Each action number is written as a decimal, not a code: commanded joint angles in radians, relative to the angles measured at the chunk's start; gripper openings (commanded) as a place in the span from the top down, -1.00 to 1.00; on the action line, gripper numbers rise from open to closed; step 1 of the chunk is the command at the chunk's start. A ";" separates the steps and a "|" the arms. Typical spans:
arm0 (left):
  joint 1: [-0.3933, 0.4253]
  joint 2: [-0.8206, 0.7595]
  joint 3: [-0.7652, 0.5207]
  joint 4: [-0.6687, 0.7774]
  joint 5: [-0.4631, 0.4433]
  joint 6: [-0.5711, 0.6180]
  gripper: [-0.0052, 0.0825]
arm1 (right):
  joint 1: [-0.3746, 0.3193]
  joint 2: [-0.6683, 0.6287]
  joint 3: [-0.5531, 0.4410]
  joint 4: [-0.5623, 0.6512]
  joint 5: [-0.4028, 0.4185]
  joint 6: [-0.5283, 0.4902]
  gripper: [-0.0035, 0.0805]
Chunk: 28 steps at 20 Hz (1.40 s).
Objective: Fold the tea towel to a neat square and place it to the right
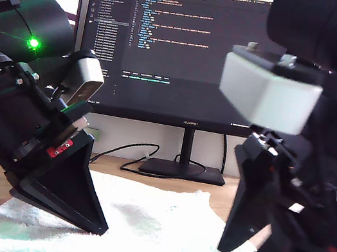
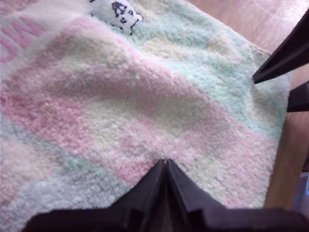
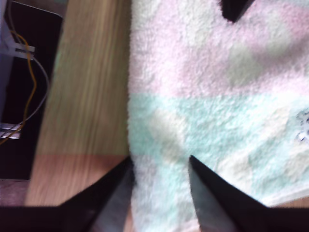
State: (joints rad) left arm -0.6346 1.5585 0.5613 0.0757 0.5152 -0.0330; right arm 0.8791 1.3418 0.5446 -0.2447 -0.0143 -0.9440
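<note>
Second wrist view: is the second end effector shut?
No: my second end effector is open, its two fingers spread apart astride the edge of the tea towel.

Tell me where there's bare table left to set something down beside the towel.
Bare table runs beside the tea towel, between its edge and the dark cabled gear. Crowded: my first gripper and my second gripper both sit on the towel.

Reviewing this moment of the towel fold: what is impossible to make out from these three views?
- Tea towel: exterior view shows only a strip; both arms and the bottom edge hide its full outline and fold state.
- Pink lettering: cut off by the first wrist view's edge, unreadable.
- My first gripper: fingertips meet, but whether cloth is pinched is hidden.
- Monitor text: too small.
</note>
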 commanded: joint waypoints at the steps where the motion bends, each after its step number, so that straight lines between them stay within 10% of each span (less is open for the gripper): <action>1: -0.003 0.013 -0.005 0.000 0.001 0.007 0.94 | 0.003 0.055 -0.037 -0.014 0.024 -0.017 0.33; 10: -0.003 0.013 -0.005 0.000 0.001 0.008 0.94 | 0.005 0.055 -0.037 -0.024 0.033 -0.021 0.94; 28: -0.004 -0.267 -0.003 -0.032 0.007 0.112 0.94 | 0.015 0.054 0.174 -0.248 -0.011 0.064 0.95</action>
State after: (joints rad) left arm -0.6346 1.3010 0.5613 0.0486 0.5228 0.0677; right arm 0.8856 1.3861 0.7002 -0.4946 -0.0189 -0.8871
